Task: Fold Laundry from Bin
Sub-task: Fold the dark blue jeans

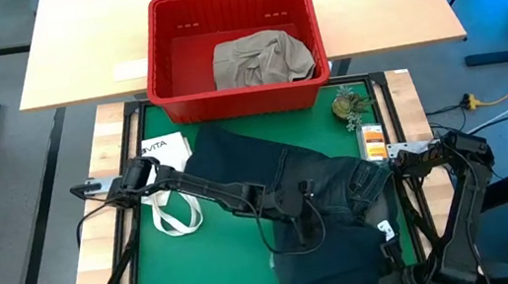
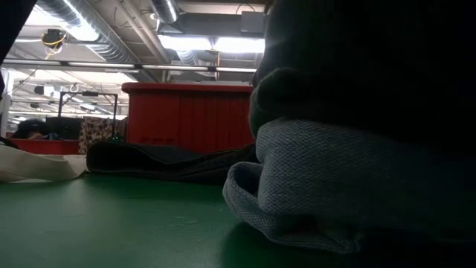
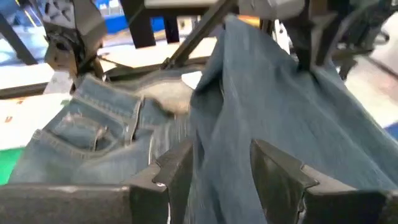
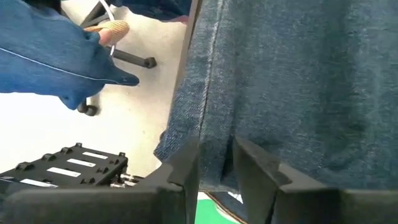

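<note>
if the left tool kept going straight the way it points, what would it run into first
Most likely the light blue denim jeans: a raised fold of them already lies between the left tool fingers, filling the view ahead. Depth is unclear, but nothing else seems nearer.

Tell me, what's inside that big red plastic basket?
Inside the red plastic basket lies one crumpled khaki-beige cloth garment, toward its right side. The rest of the floor looks bare; whatever lies beneath the garment is covered.

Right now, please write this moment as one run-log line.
jeans: spread on green mat | left gripper: jaws on denim fold | right gripper: jaws around jeans edge | bin: holds khaki garment
</note>
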Motion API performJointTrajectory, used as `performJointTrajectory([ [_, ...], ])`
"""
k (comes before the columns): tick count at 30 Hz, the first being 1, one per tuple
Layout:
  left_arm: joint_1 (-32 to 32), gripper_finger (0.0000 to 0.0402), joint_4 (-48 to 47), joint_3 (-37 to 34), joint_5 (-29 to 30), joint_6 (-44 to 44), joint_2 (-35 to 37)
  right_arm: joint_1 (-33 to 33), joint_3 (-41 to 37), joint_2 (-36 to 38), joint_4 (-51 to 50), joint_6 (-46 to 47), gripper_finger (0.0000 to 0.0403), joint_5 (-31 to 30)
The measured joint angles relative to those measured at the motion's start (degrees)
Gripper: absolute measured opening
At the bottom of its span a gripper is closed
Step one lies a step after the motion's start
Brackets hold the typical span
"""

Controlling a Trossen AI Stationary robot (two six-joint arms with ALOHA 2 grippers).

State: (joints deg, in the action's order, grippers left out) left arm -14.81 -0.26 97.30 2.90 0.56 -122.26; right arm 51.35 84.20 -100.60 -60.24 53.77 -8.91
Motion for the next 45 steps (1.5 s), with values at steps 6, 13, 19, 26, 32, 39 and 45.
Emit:
performJointTrajectory([
  [6,0.18,0.0152,4.97,-0.07,-1.15,0.06,-2.28,0.01,0.0,0.0,1.06,-0.03,0.0096,0.02],
  [13,0.44,0.0152,6.89,-0.04,-0.94,0.81,-2.21,0.0,0.0,0.0,1.89,-0.06,0.0096,0.81],
  [19,0.57,0.0151,6.97,-0.04,-2.72,1.7,-2.21,0.0,0.0,0.0,1.91,-0.06,0.0097,1.01],
  [26,0.57,0.0103,8.43,-0.04,-5.64,1.69,-3.0,0.0,0.0,0.0,1.89,-0.08,0.0069,1.02],
  [32,0.61,0.0083,10.19,-0.04,-5.03,1.53,-4.21,0.0,0.0,0.0,1.87,-0.1,0.0017,1.01],
  [39,0.55,0.0104,12.29,0.02,-5.01,1.61,-5.86,0.0,0.0,0.0,1.89,-0.1,0.0013,1.03],
  [45,0.61,0.0118,12.76,0.0,-3.83,1.53,-6.67,0.0,0.0,0.0,1.91,-0.23,0.0015,1.05],
])
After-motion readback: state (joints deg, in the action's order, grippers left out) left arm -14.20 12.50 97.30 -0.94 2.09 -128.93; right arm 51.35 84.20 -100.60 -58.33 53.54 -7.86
